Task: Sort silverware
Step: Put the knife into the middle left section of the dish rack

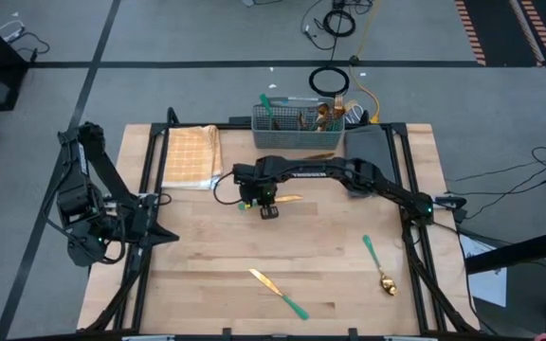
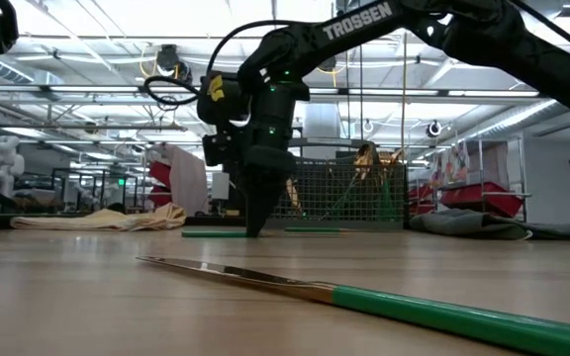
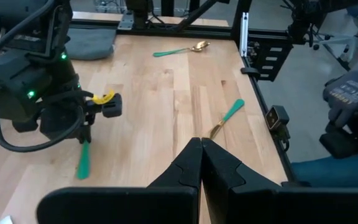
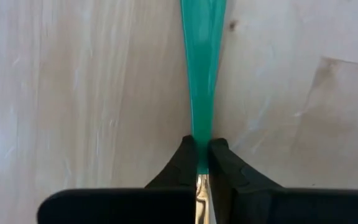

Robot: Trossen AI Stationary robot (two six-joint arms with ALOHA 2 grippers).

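My right gripper [image 1: 265, 203] is low over the table's middle, shut on a piece of silverware [image 1: 288, 199]. Its gold end points toward the table's right and its teal handle [image 3: 82, 163] toward the left. That piece lies flat on the wood. A gold-bladed knife [image 1: 278, 292] lies near the near edge, and a spoon [image 1: 378, 264] lies at the near right. More silverware stands in the grey basket [image 1: 297, 124] at the far edge. My left gripper [image 3: 201, 157] is shut and waits above the table's left side. My right gripper pinches the silverware between its two fingers where the teal handle narrows into the gold part [image 4: 201, 157]. The fingers [image 2: 256, 220] come from above, pointing down, and lie across the piece. The handle [image 2: 216, 234] lies on the table.
A tan checked cloth [image 1: 190, 156] lies at the far left beside the basket. A dark pad [image 1: 368, 147] sits at the far right corner. Bare wood shows between the held piece and the knife. A person's gloved hand [image 3: 351, 93] shows beyond the table's near edge.
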